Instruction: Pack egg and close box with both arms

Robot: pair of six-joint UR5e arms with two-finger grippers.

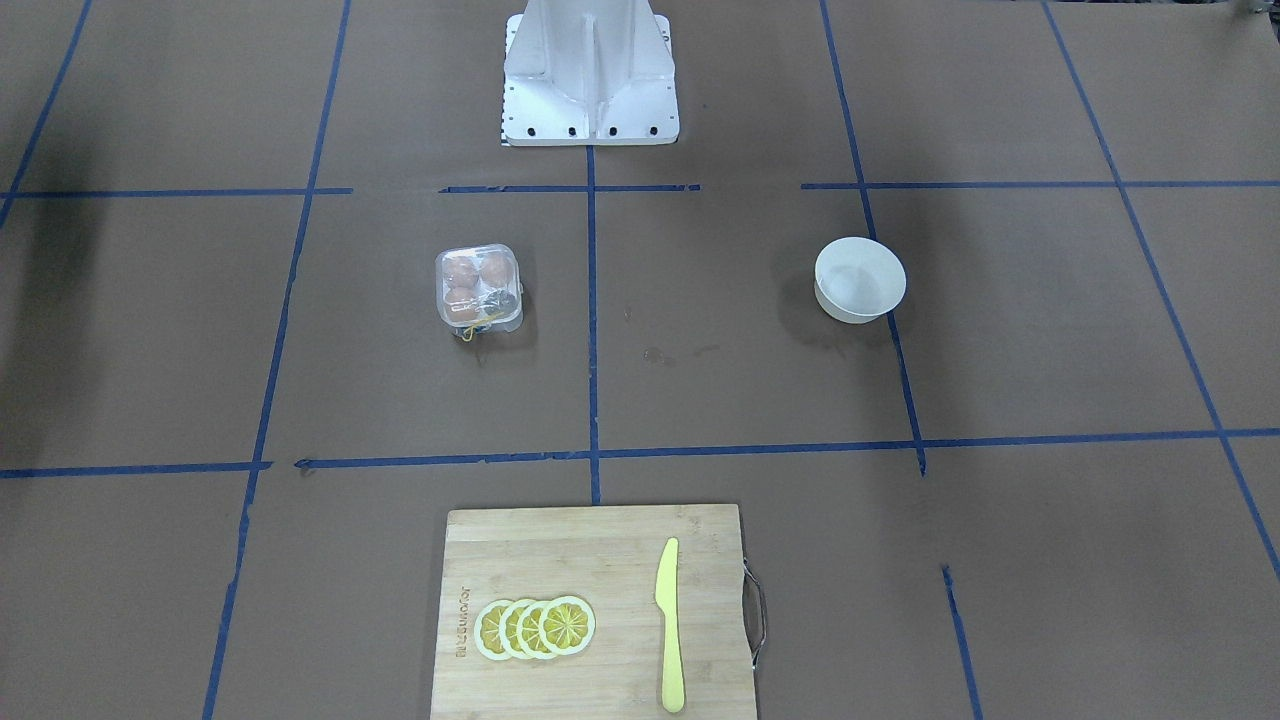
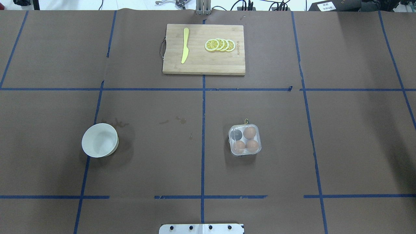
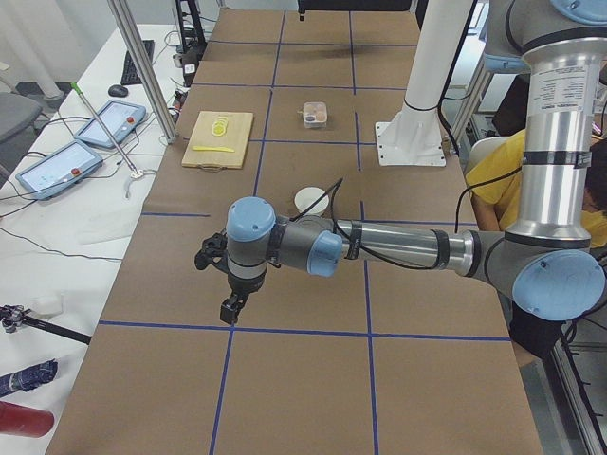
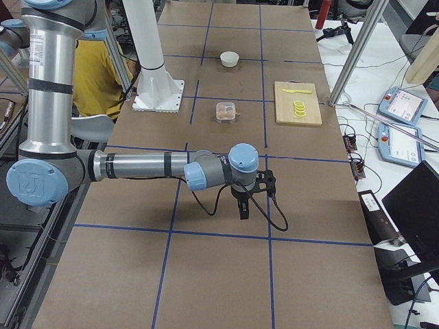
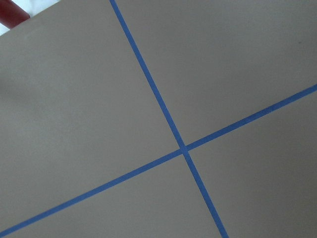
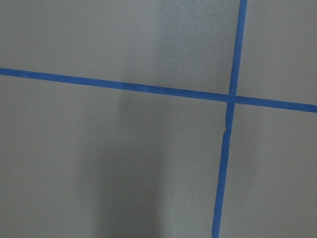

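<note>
The clear plastic box [image 2: 244, 140] sits on the table's right half, but on the left in the front view [image 1: 478, 288], with its lid down over the cells. Three orange-brown eggs [image 2: 249, 132] lie in three cells; the fourth cell looks dark. A yellow string bit [image 1: 470, 331] sticks out at its edge. My left gripper [image 3: 230, 309] shows only in the left side view, far from the box above the table's left end. My right gripper [image 4: 243, 209] shows in both side views, above the right end. I cannot tell whether either is open or shut.
A white bowl [image 2: 99, 140] stands on the left half. A wooden cutting board [image 2: 240, 48] at the far edge bears a yellow knife [image 2: 185, 45] and lemon slices [image 2: 220, 45]. The white pedestal base [image 1: 590, 70] is at the near edge. Both wrist views show brown paper and blue tape.
</note>
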